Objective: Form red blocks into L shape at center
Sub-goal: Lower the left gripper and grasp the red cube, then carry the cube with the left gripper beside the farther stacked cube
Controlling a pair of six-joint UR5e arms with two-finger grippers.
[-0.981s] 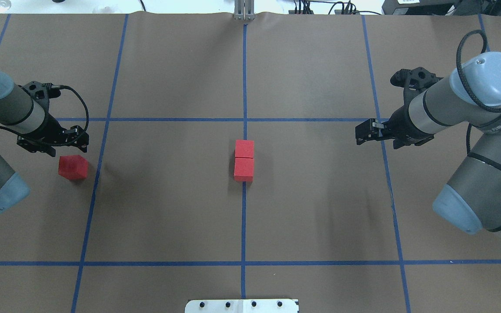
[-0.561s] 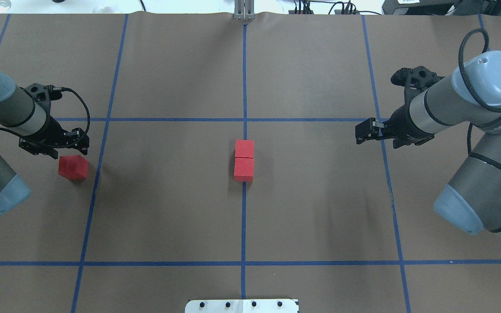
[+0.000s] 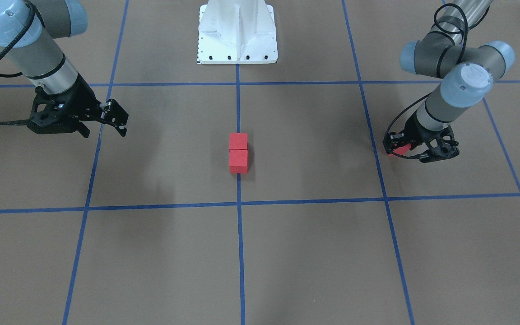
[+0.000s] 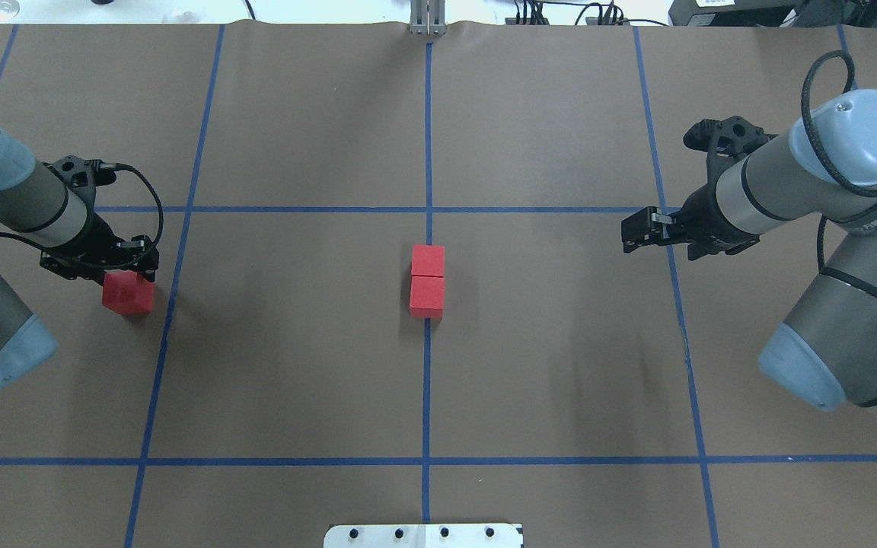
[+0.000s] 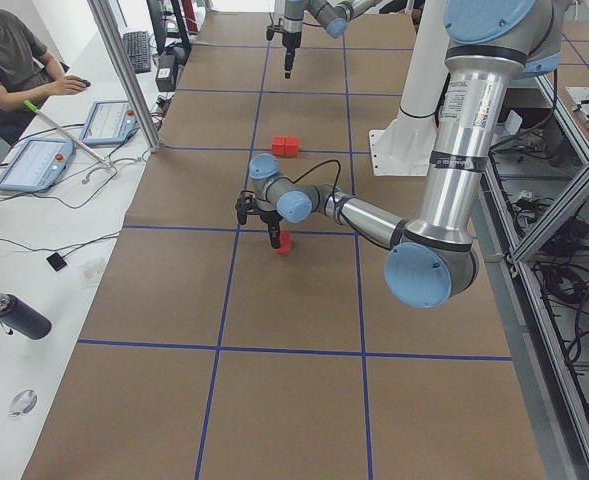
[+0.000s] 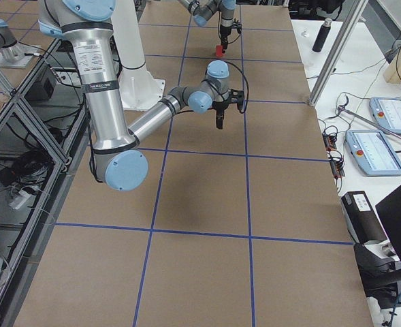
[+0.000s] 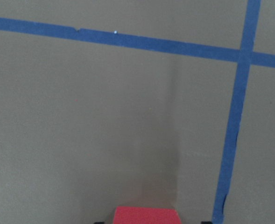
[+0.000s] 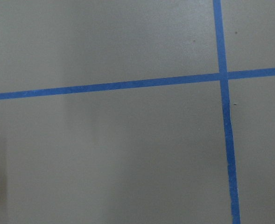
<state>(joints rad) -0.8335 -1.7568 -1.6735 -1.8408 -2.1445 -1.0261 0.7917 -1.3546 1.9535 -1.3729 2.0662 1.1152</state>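
Left hand (image 4: 128, 271), spread, straddles the lone red block (image 4: 128, 295). Right hand (image 4: 627, 234) hangs spread, well apart from the two touching red blocks (image 4: 428, 289).

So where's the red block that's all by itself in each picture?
Front-facing: the lone red block is right of the middle, mostly hidden.
Overhead: left side.
Exterior left: centre.
Exterior right: top, far away.
Left wrist: bottom edge.
Right wrist: not in it.
Landmark: the blue tape line close beside it.
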